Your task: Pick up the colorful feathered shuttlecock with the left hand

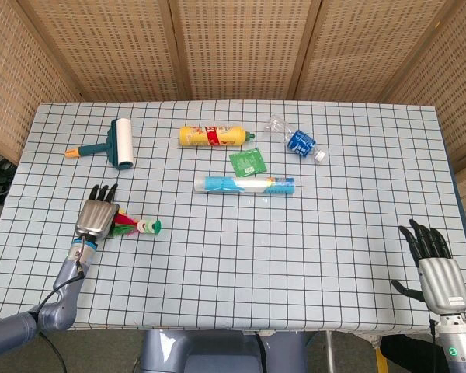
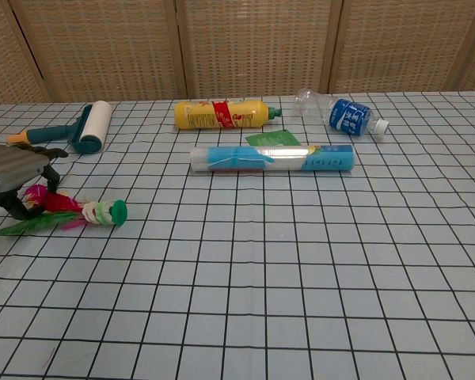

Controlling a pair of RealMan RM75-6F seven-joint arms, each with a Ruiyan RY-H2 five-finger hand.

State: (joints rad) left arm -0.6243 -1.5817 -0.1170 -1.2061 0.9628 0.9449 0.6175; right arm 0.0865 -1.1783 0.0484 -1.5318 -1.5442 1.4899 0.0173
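Observation:
The shuttlecock (image 1: 137, 226) lies on the checked cloth near the left edge, its pink, yellow and green feathers pointing left and its green base (image 2: 118, 210) pointing right. My left hand (image 1: 94, 217) is over the feathered end. In the chest view my left hand (image 2: 12, 170) has its thumb and fingers curled down around the pink feathers (image 2: 54, 201), gripping them while the shuttlecock still rests on the table. My right hand (image 1: 437, 268) hangs at the table's near right corner, fingers spread, holding nothing; the chest view does not show it.
A lint roller (image 1: 118, 144) lies behind the left hand. Farther back are a yellow bottle (image 1: 213, 136), a clear water bottle (image 1: 294, 140), a green sachet (image 1: 247, 162) and a blue tube (image 1: 245, 185) at the middle. Woven screens stand behind the table.

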